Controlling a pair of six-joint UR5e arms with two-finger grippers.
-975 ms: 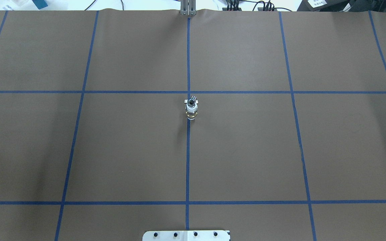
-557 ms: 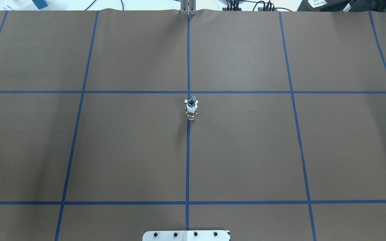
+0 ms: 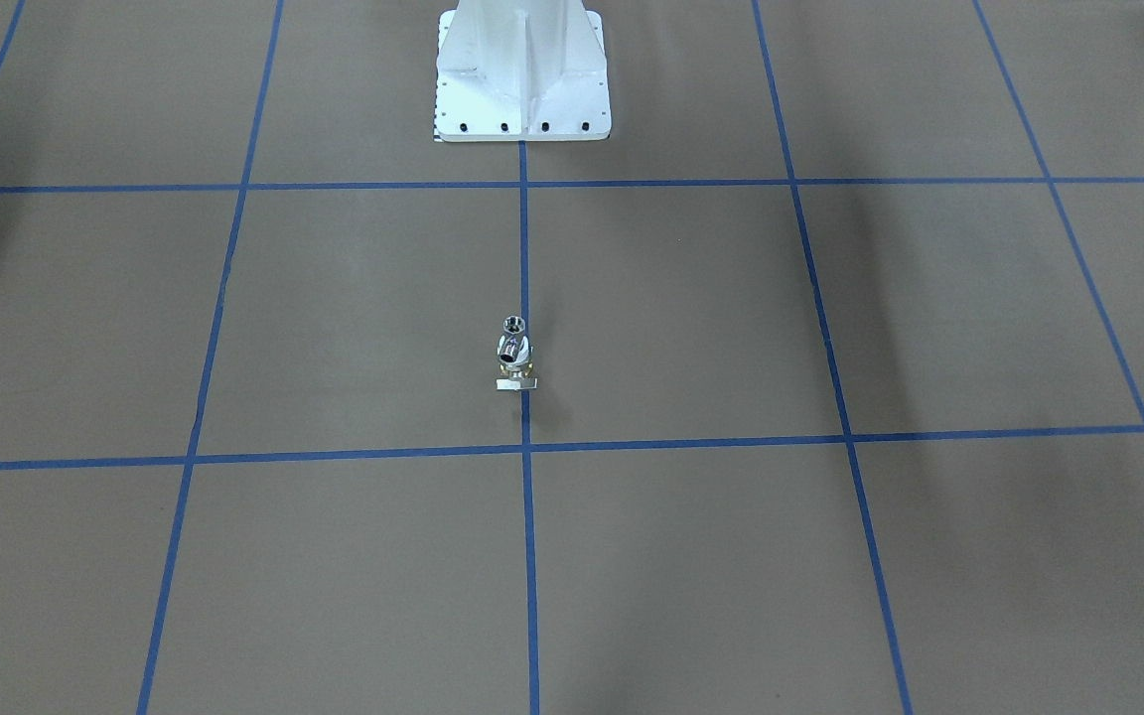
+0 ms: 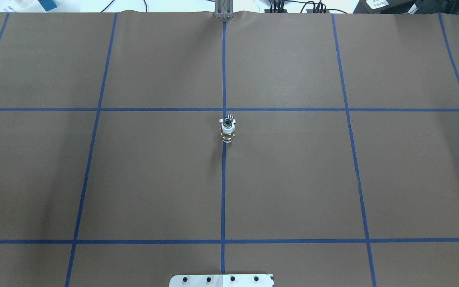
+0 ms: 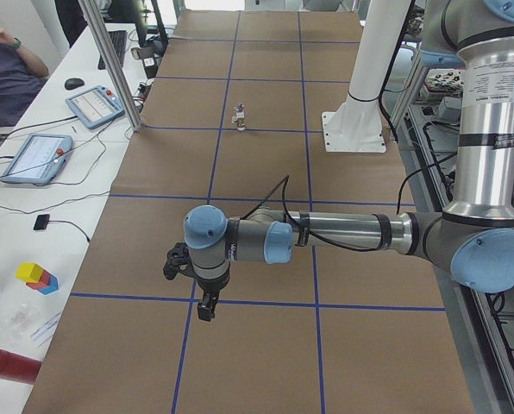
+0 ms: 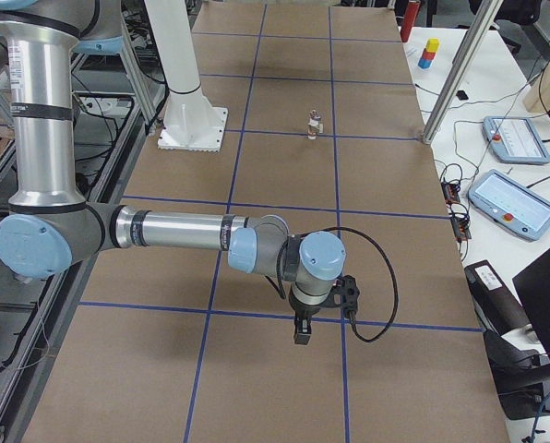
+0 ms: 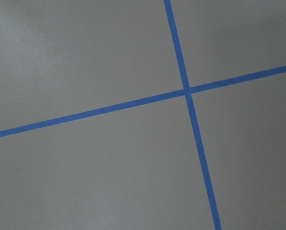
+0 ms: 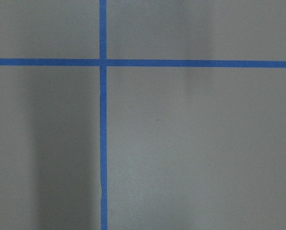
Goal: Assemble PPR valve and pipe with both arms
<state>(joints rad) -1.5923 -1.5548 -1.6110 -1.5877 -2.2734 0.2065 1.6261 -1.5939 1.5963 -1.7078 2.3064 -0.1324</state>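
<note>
The stubby PPR valve (image 4: pixel 228 133), white plastic above a brass-coloured middle, stands at the middle of the table on the blue tape centre line, just on the robot's side of a cross line. The shiny chrome pipe (image 3: pixel 512 348), a bent metal fitting with round open ends, sits against it, so that the two make one small upright cluster; how they join is too small to tell. A small silvery lever handle (image 3: pixel 516 384) shows at the foot of the cluster, on the side away from the robot. Around them spreads the brown paper-covered table (image 4: pixel 293 179), marked with a grid of blue tape lines (image 4: pixel 94 109), and the white pedestal base (image 3: pixel 522 70) stands well apart on the same centre line. The grey tubular left arm (image 5: pixel 343 231) with light blue joint caps reaches low over the table's left end, and its black left gripper (image 5: pixel 206 310) points down near a tape crossing, well apart from the valve. The matching right arm (image 6: pixel 173 231) does likewise at the opposite end with the black right gripper (image 6: pixel 301 334). Both grippers are open, the fingers wide apart; both wrist views show only paper and tape
</note>
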